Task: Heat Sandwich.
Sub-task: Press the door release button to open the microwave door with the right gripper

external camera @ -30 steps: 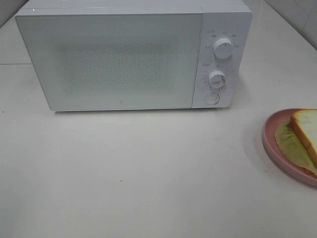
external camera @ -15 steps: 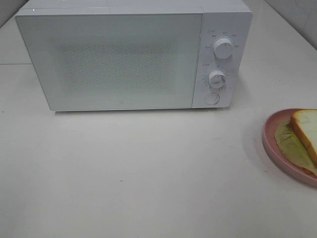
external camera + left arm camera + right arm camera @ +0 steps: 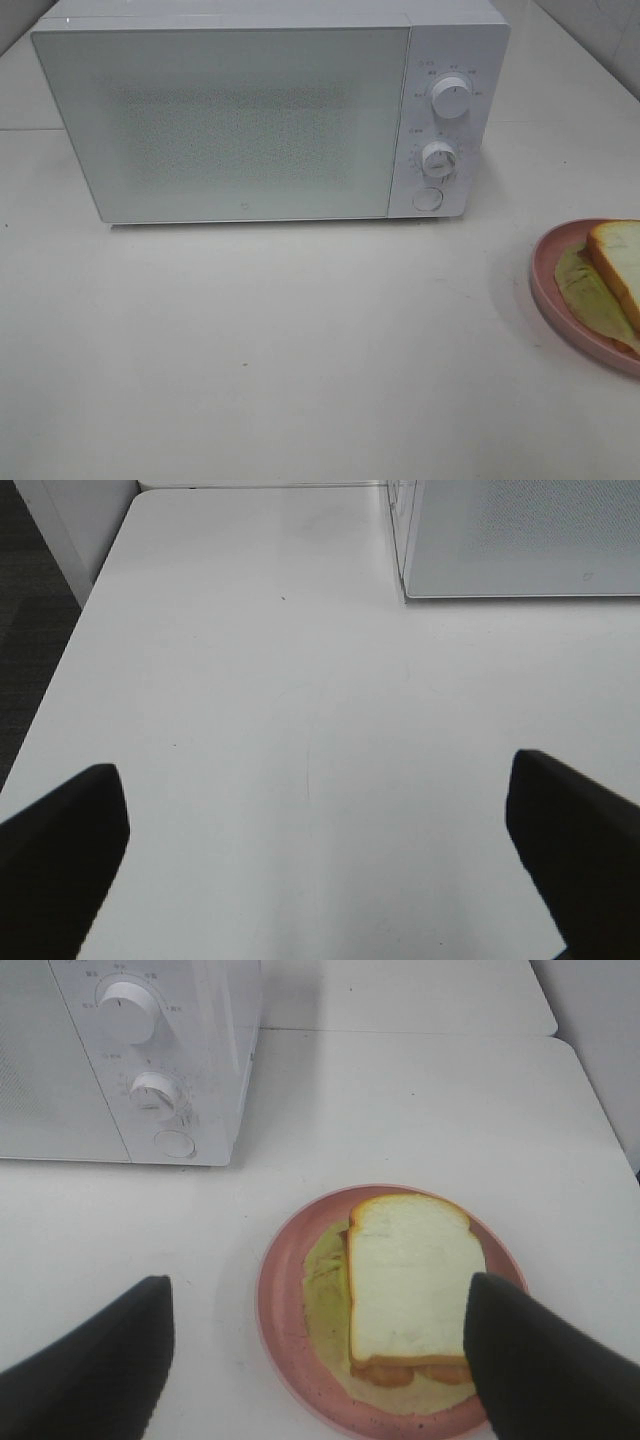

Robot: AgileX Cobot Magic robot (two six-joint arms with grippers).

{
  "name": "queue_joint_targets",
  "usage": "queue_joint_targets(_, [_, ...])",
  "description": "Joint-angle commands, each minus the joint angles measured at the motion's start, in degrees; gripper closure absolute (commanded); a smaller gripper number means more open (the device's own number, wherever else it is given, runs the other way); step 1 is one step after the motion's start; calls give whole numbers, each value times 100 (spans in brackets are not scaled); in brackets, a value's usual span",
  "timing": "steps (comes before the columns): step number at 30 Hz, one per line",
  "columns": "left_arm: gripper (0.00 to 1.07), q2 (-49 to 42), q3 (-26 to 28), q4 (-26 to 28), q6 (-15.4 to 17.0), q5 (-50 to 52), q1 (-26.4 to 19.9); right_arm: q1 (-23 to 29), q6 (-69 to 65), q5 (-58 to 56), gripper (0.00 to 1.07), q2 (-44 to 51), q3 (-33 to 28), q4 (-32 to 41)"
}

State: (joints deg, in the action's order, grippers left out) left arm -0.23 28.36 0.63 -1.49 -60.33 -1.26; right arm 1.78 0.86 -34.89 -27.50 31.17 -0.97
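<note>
The left gripper (image 3: 312, 780) hangs over bare table (image 3: 300, 350) with its jaws wide apart and nothing between them; the wrist view shows the microwave's near corner ahead of it. The microwave (image 3: 230, 120) stands at the back of the table with its door (image 3: 220, 130) shut flat. Its panel is on the right side, with two knobs (image 3: 451, 98) one above the other and a round button (image 3: 428, 199) below them.

Further right, at the table's edge, the sandwich (image 3: 410, 1280) lies on a pink plate (image 3: 275, 1300), the bread on top of a lettuce leaf that sticks out on the microwave side. The right gripper (image 3: 318, 1285) hovers above the plate, jaws spread wide, touching neither the bread nor the plate.

Nothing is done yet, so the door likely comes first. The round button looks like the release. It wants a straight, square press, so the microwave does not slide back. The door seems to hinge on the left, so the left gripper should keep out of its swing. For the pick-up, gripping the plate rim seems safer than pinching soft bread, and the plate should stay level so the bread does not slip off the leaf.
</note>
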Motion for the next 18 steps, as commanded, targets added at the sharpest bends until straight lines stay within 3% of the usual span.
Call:
queue_joint_targets(1, [9,-160,-11,40,6,92,-17,-17,-46,384,31,-315,29,11])
queue_joint_targets(18, [9,-160,-11,40,6,92,-17,-17,-46,1845,31,-1908,29,34])
